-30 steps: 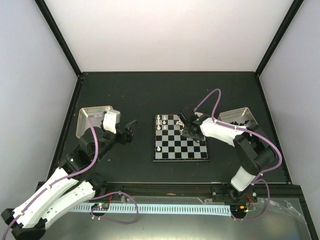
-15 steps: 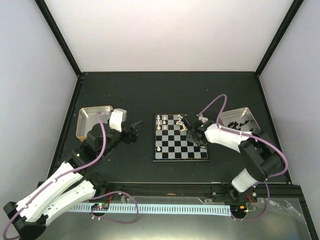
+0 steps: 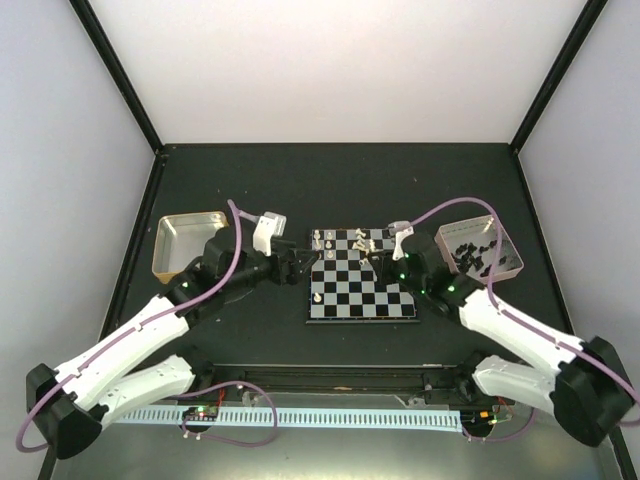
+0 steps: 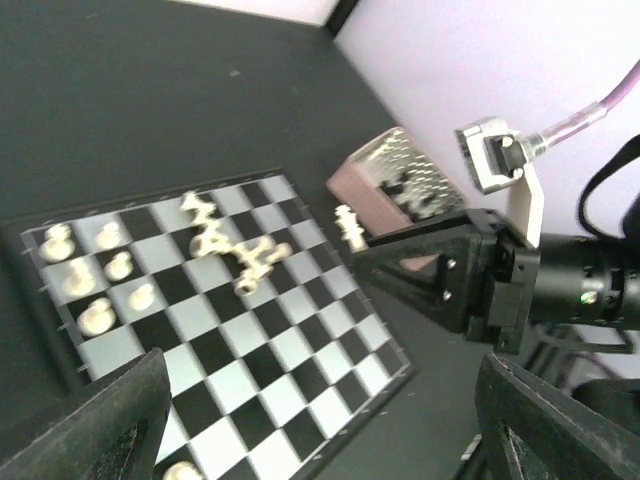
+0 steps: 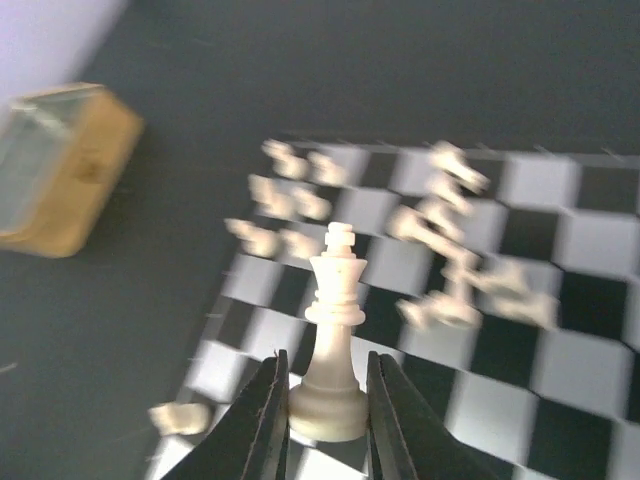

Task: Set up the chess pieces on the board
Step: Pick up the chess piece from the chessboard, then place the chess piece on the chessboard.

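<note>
Black matte tabletop (image 3: 260, 190) fills the work cell, closed in by pale walls. We locate the board (image 3: 362, 300) at the centre of the top view, lying flat, with black and pale-grey checks and a thin dark rim.

**Progress**
- We count a small group of cream-white chess pieces (image 3: 330, 240) on the squares at the board's upper left in the top view.
- One lone piece (image 3: 317, 297) sits lower on the board's left edge.
- In the wrist views some of the group look tipped or crowded. Blur prevents a firm call.
- The black pieces (image 3: 468, 247) lie in the pinkish tray (image 4: 362, 196) at centre right of the top view. We see none on the board.
- The gold tray (image 3: 185, 240) at centre left looks bare.
- We judge the task to be early, with most squares of both home ranks unfilled.

**Right gripper**
- The right gripper (image 5: 326, 400) is over the board's upper right area in the top view.
- Its jaws are closed to a narrow gap on the round base of a tall white piece (image 5: 335, 290).
- This piece is upright and slim-waisted, with a flared collar and a stepped crown. We read it as a king or queen.

**Left gripper**
- The left gripper (image 3: 300, 266) is at the board's left edge.
- In its wrist view the fingers (image 4: 100, 420) are spread wide, with nothing between them.
</note>
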